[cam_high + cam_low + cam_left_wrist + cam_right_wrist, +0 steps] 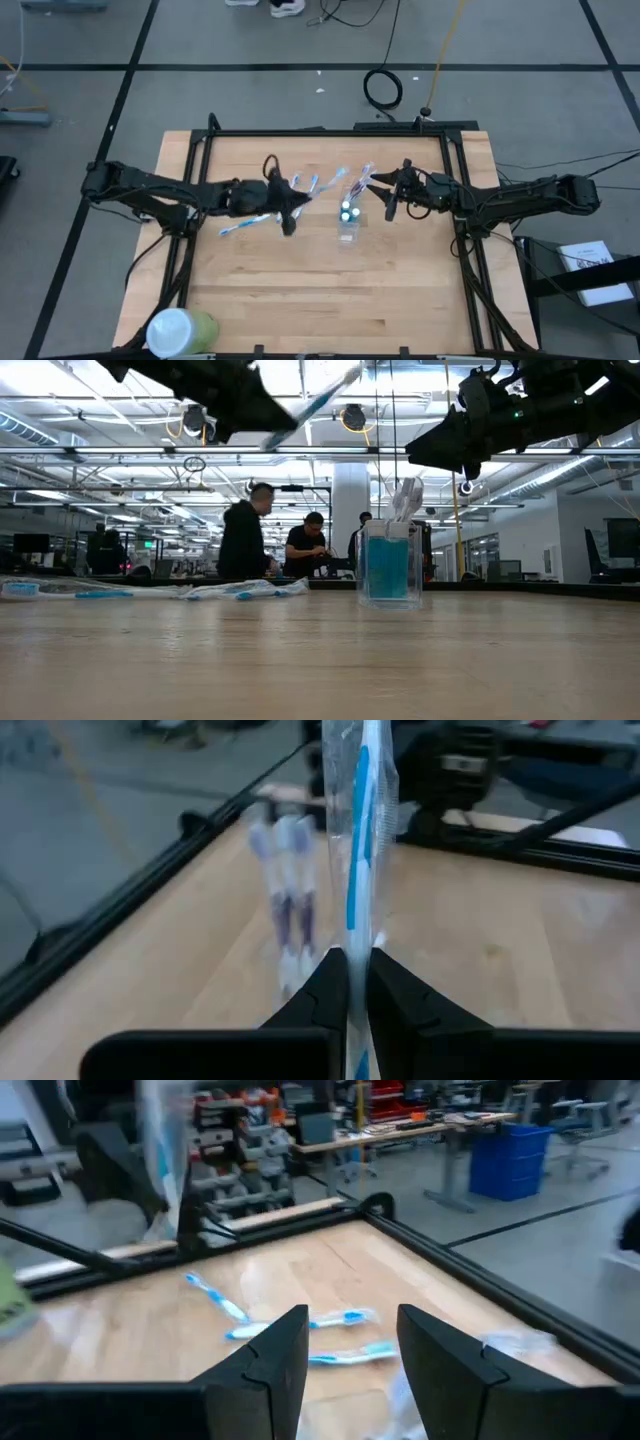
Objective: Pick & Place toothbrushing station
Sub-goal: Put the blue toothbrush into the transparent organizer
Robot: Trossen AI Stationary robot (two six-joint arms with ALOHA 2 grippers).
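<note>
My left gripper [356,982] hangs above the table's middle, left of the clear cup [348,228], and is shut on a blue-and-white toothbrush in a clear wrapper [358,840]. The cup stands upright on its base [390,600], with a wrapped brush [405,500] sticking out of its top. My right gripper [352,1360] hovers open just right of the cup, nothing between its fingers. Several blue-and-white brushes [340,1320] lie flat on the wood. My left gripper pinches the wrapped toothbrush's handle [357,935] between its two fingers. The fingers come nearly level from the table's left and lie along the brush. The brush runs on past the fingertips, slanting upward [320,402], lifted clear of the table.
A pale-green cylindrical container [182,330] stands at the table's near left corner. A black frame rail [330,132] runs round the tabletop. Loose brushes lie at the left [245,590]. People stand in the room beyond the far edge [245,535].
</note>
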